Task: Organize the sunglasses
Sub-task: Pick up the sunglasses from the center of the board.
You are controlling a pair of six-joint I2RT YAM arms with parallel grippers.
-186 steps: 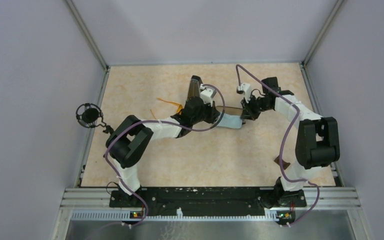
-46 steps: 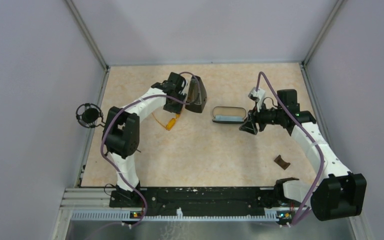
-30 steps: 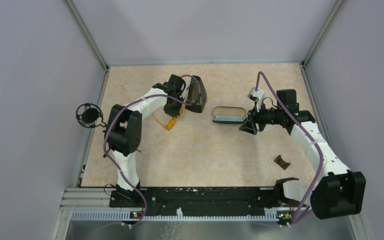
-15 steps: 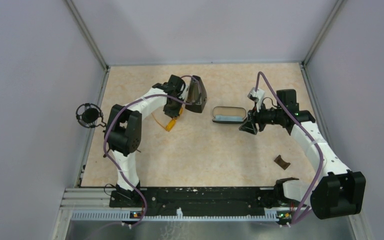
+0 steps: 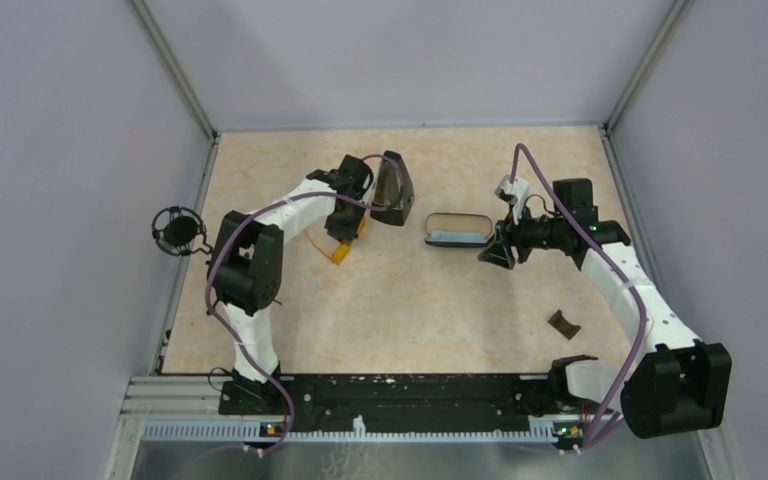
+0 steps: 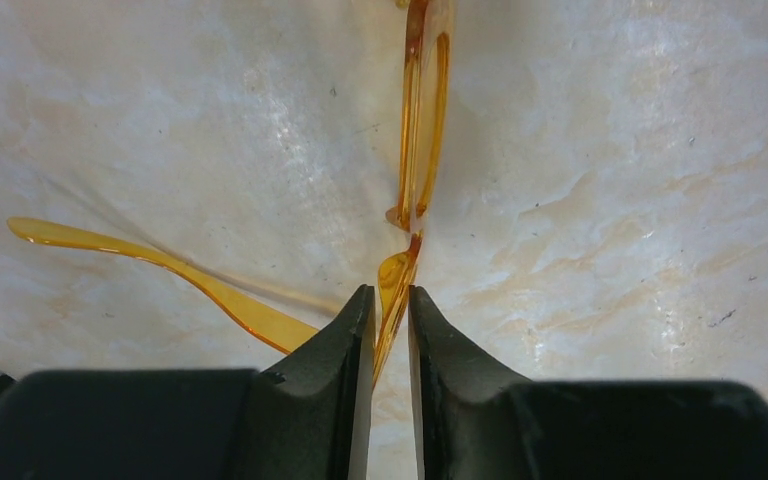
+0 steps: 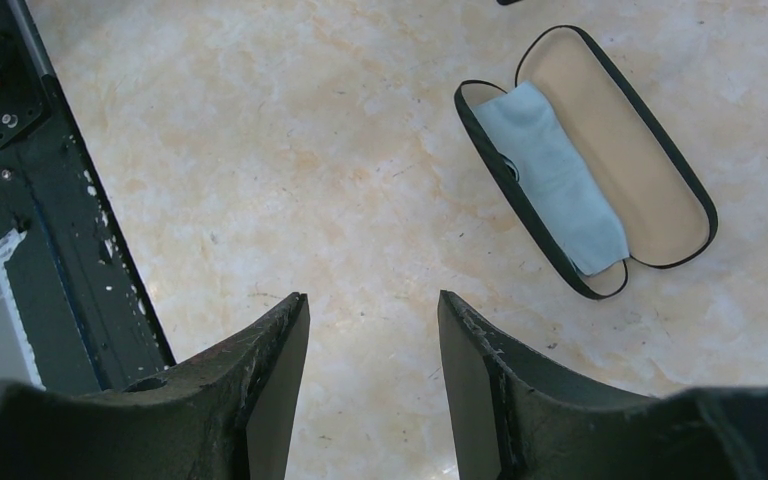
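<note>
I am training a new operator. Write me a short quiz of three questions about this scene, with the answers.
1. True or false: the left hand is closing on the sunglasses.
2. What lies inside the open glasses case? A) the sunglasses B) a light blue cloth C) nothing
3. Fill the gap: the right hand hovers over the table with its fingers ____ (open or shut).

Key: 1 true; 2 B; 3 open.

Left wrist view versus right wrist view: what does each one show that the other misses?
Only the left wrist: the sunglasses, between the closing fingers of the left gripper. Only the right wrist: the open black case with the blue cloth inside, beyond the open right gripper. Both: the marbled tabletop.
</note>
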